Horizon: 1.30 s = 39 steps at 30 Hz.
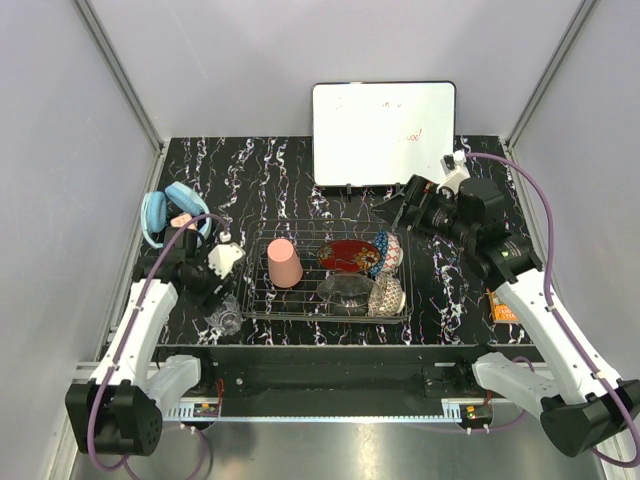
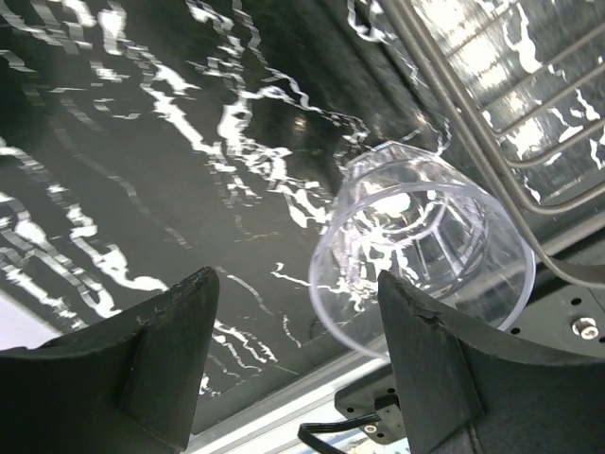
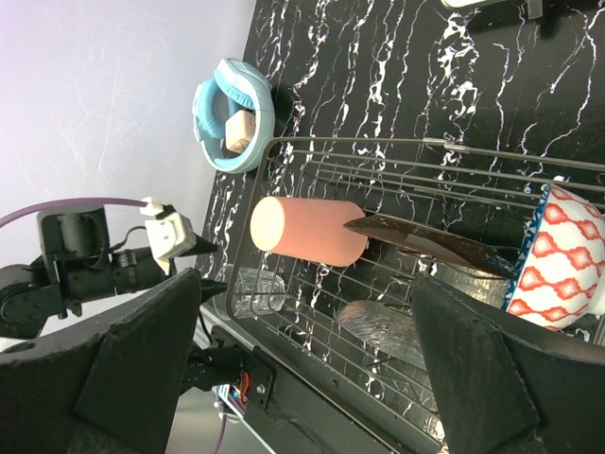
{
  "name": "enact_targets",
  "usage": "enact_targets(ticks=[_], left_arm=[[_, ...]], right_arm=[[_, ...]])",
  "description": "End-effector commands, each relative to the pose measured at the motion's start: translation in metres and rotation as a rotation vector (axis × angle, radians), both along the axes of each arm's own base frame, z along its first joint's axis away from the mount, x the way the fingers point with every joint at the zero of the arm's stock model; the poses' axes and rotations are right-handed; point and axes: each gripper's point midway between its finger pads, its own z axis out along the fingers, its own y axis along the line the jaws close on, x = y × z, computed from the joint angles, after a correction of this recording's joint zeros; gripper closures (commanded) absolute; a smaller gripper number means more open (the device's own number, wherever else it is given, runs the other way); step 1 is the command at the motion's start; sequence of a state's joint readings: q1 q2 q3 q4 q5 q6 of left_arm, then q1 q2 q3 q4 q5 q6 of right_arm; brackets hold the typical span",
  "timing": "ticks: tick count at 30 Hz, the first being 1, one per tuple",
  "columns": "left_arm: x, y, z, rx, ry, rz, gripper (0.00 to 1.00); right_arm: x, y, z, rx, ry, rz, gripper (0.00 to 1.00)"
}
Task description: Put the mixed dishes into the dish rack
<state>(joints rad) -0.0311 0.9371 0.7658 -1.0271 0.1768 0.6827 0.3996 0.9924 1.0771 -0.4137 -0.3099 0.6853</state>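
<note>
The chrome wire dish rack [image 1: 262, 300] holds the pink cup [image 1: 284, 263], red lacquer bowl [image 1: 348, 255], blue patterned bowl [image 1: 387, 252], clear glass bowl [image 1: 345, 288] and beige lattice bowl [image 1: 387, 296]. The small clear glass [image 1: 226, 318] stands on the table just outside the rack's front left corner. My left gripper [image 2: 298, 322] is open above it; the glass [image 2: 421, 251] lies ahead, close to the right finger [image 2: 430, 364], not held. My right gripper [image 3: 302, 350] is open and empty, raised behind the rack's right end [image 1: 403, 213], facing the pink cup [image 3: 307, 230].
A white board [image 1: 384, 133] leans at the back. Blue headphones [image 1: 170, 213] lie left of the rack. An orange packet [image 1: 500, 305] lies by the right arm. The table's front edge runs just beyond the glass.
</note>
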Motion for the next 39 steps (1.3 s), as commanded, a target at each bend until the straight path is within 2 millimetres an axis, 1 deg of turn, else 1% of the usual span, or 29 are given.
enact_targets(ticks=[1,3,4,7,10,11,13,14,16,18,19,20,22,23,24,25,26,27,28,29,30,31,32,33,34,36,37,38,39], left_arm=[[0.001,-0.008,-0.009,-0.035,0.023,-0.064,0.28],[0.003,-0.007,-0.015,-0.03,0.039,-0.07,0.3],[0.004,-0.006,-0.017,-0.024,0.042,-0.068,0.35],[0.006,-0.009,-0.025,-0.039,0.063,-0.087,0.44],[0.006,-0.016,-0.03,-0.073,0.077,-0.126,0.58],[0.009,-0.017,-0.028,-0.078,0.073,-0.124,0.7],[0.012,-0.017,-0.029,-0.08,0.081,-0.109,0.85],[0.013,-0.017,-0.029,-0.08,0.085,-0.103,1.0],[0.016,-0.016,-0.026,-0.078,0.076,-0.099,1.0],[0.021,-0.017,-0.016,-0.093,0.033,-0.11,1.0],[0.025,-0.018,-0.006,-0.094,-0.012,-0.115,1.0],[0.035,-0.018,0.01,-0.095,-0.067,-0.119,1.0],[0.047,-0.019,0.036,-0.097,-0.153,-0.106,1.0],[0.061,-0.018,0.064,-0.091,-0.229,-0.094,1.0],[0.065,-0.017,0.079,-0.096,-0.258,-0.077,1.0],[0.077,-0.017,0.111,-0.099,-0.339,-0.073,1.0],[0.08,-0.018,0.127,-0.106,-0.377,-0.067,1.0],[0.076,-0.02,0.142,-0.116,-0.397,-0.071,1.0],[0.079,-0.021,0.17,-0.123,-0.465,-0.079,1.0],[0.077,-0.018,0.182,-0.135,-0.497,-0.065,1.0],[0.072,-0.019,0.194,-0.143,-0.53,-0.069,1.0],[0.07,-0.022,0.209,-0.154,-0.569,-0.077,1.0],[0.065,-0.03,0.217,-0.193,-0.578,-0.109,1.0],[0.058,-0.035,0.218,-0.216,-0.558,-0.127,1.0],[0.054,-0.041,0.228,-0.248,-0.569,-0.144,1.0],[0.049,-0.058,0.239,-0.361,-0.559,-0.145,1.0],[0.048,-0.064,0.247,-0.404,-0.568,-0.144,1.0],[0.045,-0.076,0.252,-0.483,-0.565,-0.175,1.0],[0.046,-0.084,0.266,-0.545,-0.607,-0.177,1.0]], right_arm=[[0.003,0.001,0.003,-0.012,-0.025,-0.003,0.0],[0.004,0.001,0.002,-0.013,-0.022,-0.004,0.0],[0.005,0.002,0.002,-0.011,-0.02,-0.005,0.01],[0.006,0.003,0.0,-0.011,-0.013,0.0,0.05],[0.006,0.005,-0.001,-0.009,-0.006,0.009,0.08],[0.005,0.005,-0.001,-0.007,-0.004,0.013,0.09],[0.005,0.005,-0.001,-0.008,-0.004,0.012,0.1],[0.005,0.006,-0.001,-0.008,-0.005,0.016,0.1],[0.005,0.006,0.001,-0.013,-0.013,0.02,0.09],[0.004,0.01,0.002,-0.015,-0.019,0.043,0.05],[0.002,0.014,0.007,-0.014,-0.029,0.056,0.04],[0.003,0.018,0.005,-0.026,-0.029,0.07,0.02],[-0.003,0.035,0.009,-0.031,-0.043,0.123,0.0],[-0.001,0.041,0.003,-0.051,-0.035,0.135,0.0],[-0.006,0.053,0.009,-0.049,-0.046,0.171,0.0],[-0.008,0.061,0.009,-0.048,-0.047,0.194,0.0],[-0.007,0.069,0.008,-0.044,-0.044,0.213,0.0],[-0.009,0.076,0.013,-0.032,-0.054,0.239,0.0],[-0.015,0.083,0.018,-0.005,-0.052,0.29,0.0],[-0.016,0.089,0.018,0.015,-0.032,0.32,0.0],[-0.018,0.096,0.029,0.044,-0.054,0.358,0.0],[-0.029,0.103,0.034,0.071,-0.05,0.438,0.0],[-0.03,0.108,0.039,0.092,-0.061,0.463,0.0],[-0.034,0.111,0.043,0.108,-0.072,0.487,0.0],[-0.042,0.114,0.048,0.136,-0.08,0.54,0.0],[-0.051,0.118,0.068,0.217,-0.148,0.592,0.0],[-0.063,0.117,0.079,0.278,-0.137,0.626,0.0],[-0.063,0.12,0.09,0.341,-0.221,0.639,0.0],[-0.066,0.119,0.097,0.386,-0.244,0.648,0.0]])
